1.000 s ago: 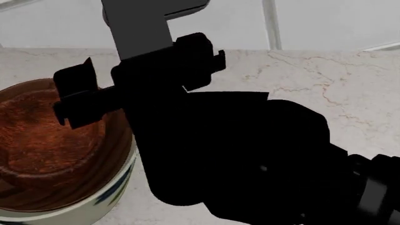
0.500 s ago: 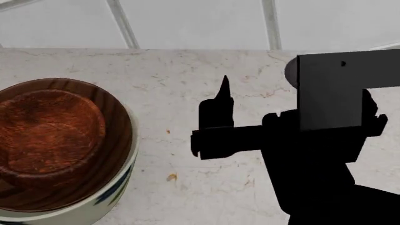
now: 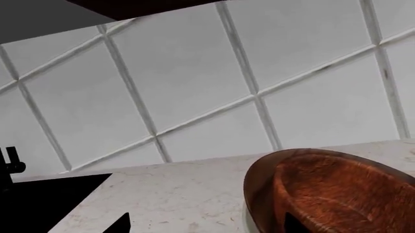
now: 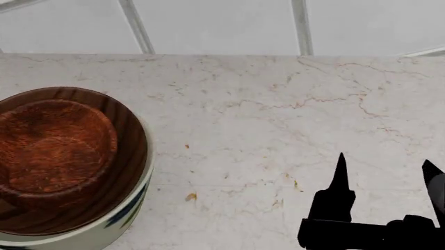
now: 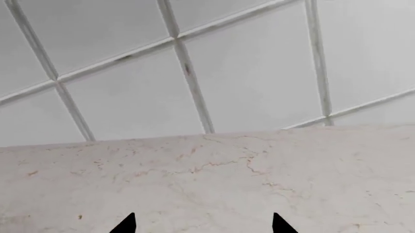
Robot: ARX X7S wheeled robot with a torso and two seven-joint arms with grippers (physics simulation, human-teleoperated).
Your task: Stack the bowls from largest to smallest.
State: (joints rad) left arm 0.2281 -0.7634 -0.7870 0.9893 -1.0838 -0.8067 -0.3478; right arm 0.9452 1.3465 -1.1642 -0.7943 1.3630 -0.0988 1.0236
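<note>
**Right fingers spread and empty; bowls nested at the left**

The right gripper's (image 4: 384, 174) fingers (image 4: 340, 174) stand wide apart with nothing between them, two black pointed tips rising at the near right edge of the head view over bare marble counter (image 4: 278, 114). The right wrist view shows the same two tips (image 5: 128, 224) low in the picture, well apart, with only the veined stone and the tiled wall (image 5: 253, 68) beyond them.

The left gripper is barely visible: only dark shapes at the edge of the left wrist view, so I cannot tell how its fingers stand.

At the near left of the head view the three bowls sit one inside another. The cream bowl (image 4: 118, 224), with blue marks on its side, is outermost, resting on the counter. The striped bowl (image 4: 132, 156) lies inside it, its dark rim just above the cream one. The small reddish bowl (image 4: 52, 146) sits within that, upright. The stack is well apart from the right gripper. In the left wrist view the reddish bowl (image 3: 337, 194) appears close by, inside the darker rim.

Farthest back, the wall (image 4: 222, 26) of pale tiles meets the counter's rear edge.
</note>
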